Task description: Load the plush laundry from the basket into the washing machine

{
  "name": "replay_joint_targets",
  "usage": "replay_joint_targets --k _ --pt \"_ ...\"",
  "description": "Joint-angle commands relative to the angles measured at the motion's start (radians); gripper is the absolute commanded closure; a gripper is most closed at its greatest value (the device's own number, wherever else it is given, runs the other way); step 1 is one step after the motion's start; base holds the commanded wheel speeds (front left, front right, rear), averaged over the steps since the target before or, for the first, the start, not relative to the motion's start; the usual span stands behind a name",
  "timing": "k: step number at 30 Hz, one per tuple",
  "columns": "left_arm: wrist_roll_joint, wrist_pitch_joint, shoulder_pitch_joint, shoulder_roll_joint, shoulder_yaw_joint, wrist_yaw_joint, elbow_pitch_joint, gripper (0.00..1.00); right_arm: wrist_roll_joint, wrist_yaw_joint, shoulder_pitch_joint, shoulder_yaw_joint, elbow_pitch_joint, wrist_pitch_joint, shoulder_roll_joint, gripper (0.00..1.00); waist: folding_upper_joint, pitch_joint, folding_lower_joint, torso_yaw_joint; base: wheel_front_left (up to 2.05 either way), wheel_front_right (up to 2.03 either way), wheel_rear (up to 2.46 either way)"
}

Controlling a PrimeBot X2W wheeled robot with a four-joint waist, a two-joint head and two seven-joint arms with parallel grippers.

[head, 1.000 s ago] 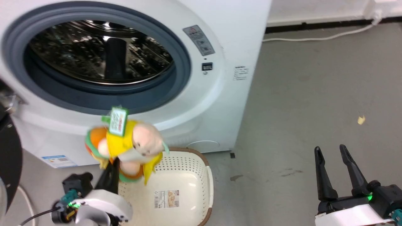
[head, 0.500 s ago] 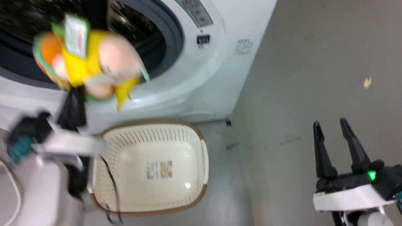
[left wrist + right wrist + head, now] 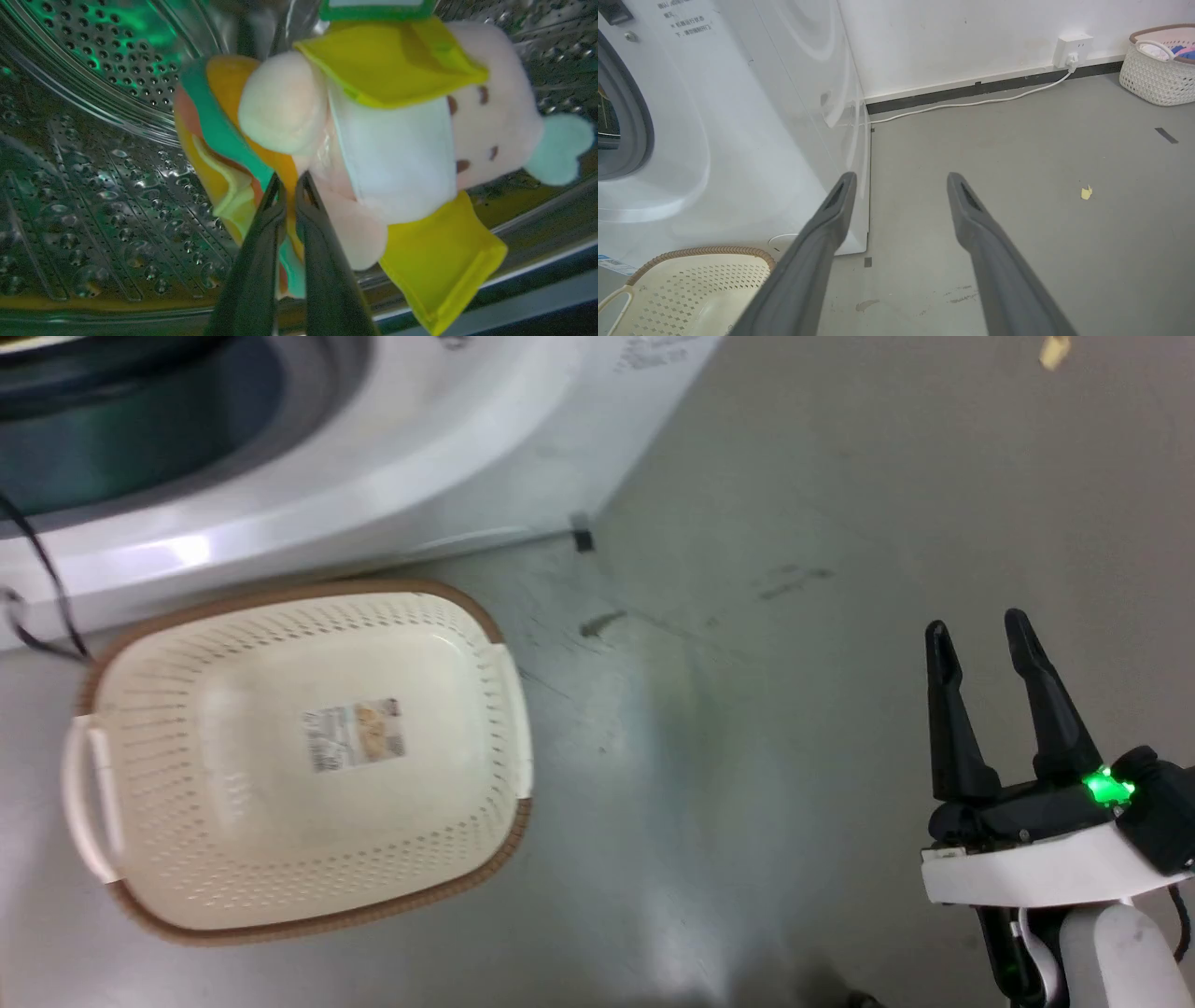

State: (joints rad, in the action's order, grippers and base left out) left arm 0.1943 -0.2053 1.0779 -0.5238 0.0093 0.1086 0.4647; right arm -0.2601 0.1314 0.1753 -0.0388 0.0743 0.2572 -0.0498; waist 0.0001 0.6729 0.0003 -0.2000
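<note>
L gripper [image 3: 289,179] clamped on peach-pink plush doll w/ yellow hood [image 3: 392,158], inside steel drum [image 3: 93,140]. R gripper [image 3: 976,630] fingers apart over grey floor [image 3: 747,616].

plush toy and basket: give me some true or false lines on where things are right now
1. The left gripper is shut on the plush toy. True.
2. The plush toy lies in the basket. False: it is held up inside the steel drum.
3. The right gripper is open and holds nothing. True.
4. The basket sits on top of the washing machine. False: it stands on the floor in front of it.
</note>
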Motion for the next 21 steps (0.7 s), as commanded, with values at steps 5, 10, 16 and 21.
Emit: replay_joint_targets --k 5,10,16,21 --pt "-0.028 -0.125 0.174 -0.041 -0.053 0.01 0.146 1.0 -0.026 -0.001 0.024 -0.018 -0.004 0.005 0.0 0.0 -0.0001 0.077 -0.0003 -0.068 0.0 0.0 0.0" --pt "-0.054 -0.206 0.255 -0.069 -0.086 0.01 0.26 1.0 -0.038 -0.001 0.032 -0.032 -0.005 0.005 0.0 0.0 -0.0001 0.091 -0.0003 -0.084 0.0 0.0 0.0" --pt "-0.059 -0.202 0.287 -0.061 -0.111 0.011 0.331 1.0 -0.035 -0.001 0.036 -0.024 -0.009 0.005 0.0 0.0 -0.0001 0.086 -0.0003 -0.076 0.0 0.0 0.0" --pt "-0.046 -0.132 0.262 -0.031 -0.118 0.006 0.378 0.0 -0.018 -0.001 0.039 -0.006 -0.016 0.005 0.0 0.0 -0.0001 0.039 -0.0003 -0.053 0.0 0.0 0.0"
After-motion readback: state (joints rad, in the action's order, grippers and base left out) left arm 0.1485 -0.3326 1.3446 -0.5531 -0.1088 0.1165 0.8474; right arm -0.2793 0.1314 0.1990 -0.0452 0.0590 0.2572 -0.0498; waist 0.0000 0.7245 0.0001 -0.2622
